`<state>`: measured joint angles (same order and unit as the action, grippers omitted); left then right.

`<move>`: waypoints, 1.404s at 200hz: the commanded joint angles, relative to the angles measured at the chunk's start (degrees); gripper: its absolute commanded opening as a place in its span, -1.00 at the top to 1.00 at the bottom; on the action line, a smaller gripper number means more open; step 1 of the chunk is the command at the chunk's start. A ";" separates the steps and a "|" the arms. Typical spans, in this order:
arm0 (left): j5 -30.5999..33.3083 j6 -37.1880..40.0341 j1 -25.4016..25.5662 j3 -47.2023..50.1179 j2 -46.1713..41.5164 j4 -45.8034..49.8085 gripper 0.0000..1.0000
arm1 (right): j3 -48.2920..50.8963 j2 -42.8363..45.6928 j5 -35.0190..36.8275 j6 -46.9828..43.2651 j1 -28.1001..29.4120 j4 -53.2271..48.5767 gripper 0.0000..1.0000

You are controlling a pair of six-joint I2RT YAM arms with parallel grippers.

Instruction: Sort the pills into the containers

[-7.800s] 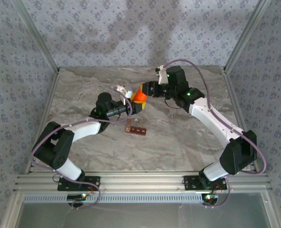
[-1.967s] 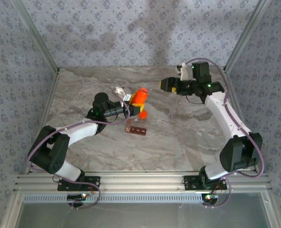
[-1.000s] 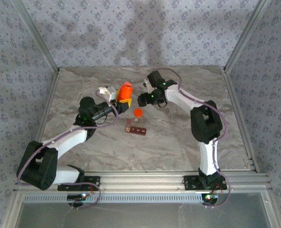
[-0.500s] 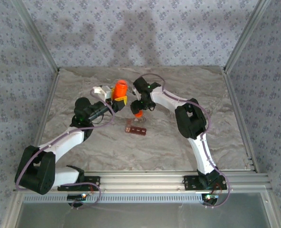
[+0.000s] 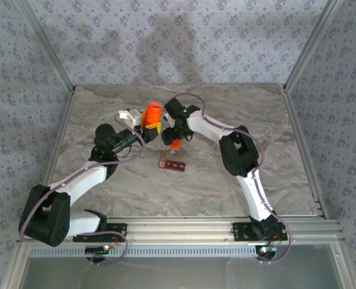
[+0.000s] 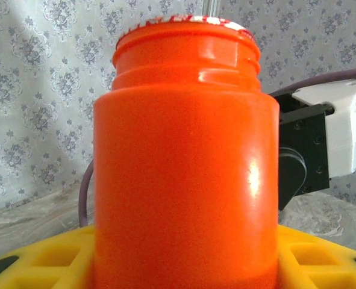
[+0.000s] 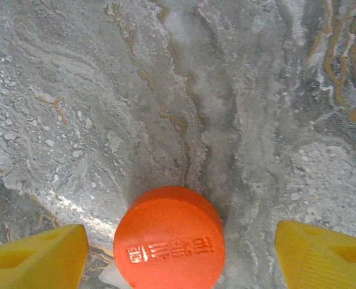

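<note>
The left gripper is closed on the orange bottle, which stands upright. The right gripper is wide open, its jaws on both sides of the orange cap on the table, without touching it.

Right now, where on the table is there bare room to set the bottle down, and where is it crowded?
Bare marble lies between the compartment strip and the near rail, and on the table right of the right arm. Crowded at centre: the left hand holds the orange bottle beside the right hand, open around the cap.

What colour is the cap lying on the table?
The cap is orange; right wrist view shows it best.
</note>
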<state>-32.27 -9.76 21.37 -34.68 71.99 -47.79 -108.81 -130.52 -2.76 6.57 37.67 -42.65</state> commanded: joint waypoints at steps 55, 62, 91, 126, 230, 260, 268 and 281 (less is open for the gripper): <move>-0.38 -0.72 -0.36 0.31 -0.89 -2.57 1.00 | -1.66 -3.76 0.03 -0.41 0.72 -2.17 -0.41; -0.29 -0.80 -0.37 0.31 -0.90 -2.55 1.00 | -1.71 -3.78 0.14 -0.50 0.85 -2.26 -0.38; -0.29 -0.90 -0.36 0.31 -0.88 -2.57 1.00 | -1.58 -3.94 0.77 -0.85 1.19 -2.50 -0.27; -0.34 -1.08 -0.36 0.23 -0.92 -2.40 1.00 | -1.16 -3.82 1.32 -1.11 1.69 -2.87 -0.21; -2.53 -1.02 0.46 -1.56 1.74 -1.13 1.00 | 8.06 10.61 -2.42 1.51 -3.77 0.47 0.18; -3.49 0.22 1.95 -2.83 4.25 -0.98 1.00 | 11.46 17.65 -4.42 1.68 -7.18 -0.06 0.18; -3.71 0.50 2.49 -3.31 5.21 -1.06 1.00 | 12.56 19.95 -5.14 1.99 -8.27 -0.11 0.19; -4.41 0.88 3.50 -4.34 7.21 -1.69 1.00 | 14.14 23.80 -6.59 2.62 -10.34 -0.50 0.19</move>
<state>-34.26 -9.96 23.31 -35.53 76.71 -47.57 -97.14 -114.06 -5.96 7.51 30.00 -41.85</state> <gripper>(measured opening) 0.525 0.470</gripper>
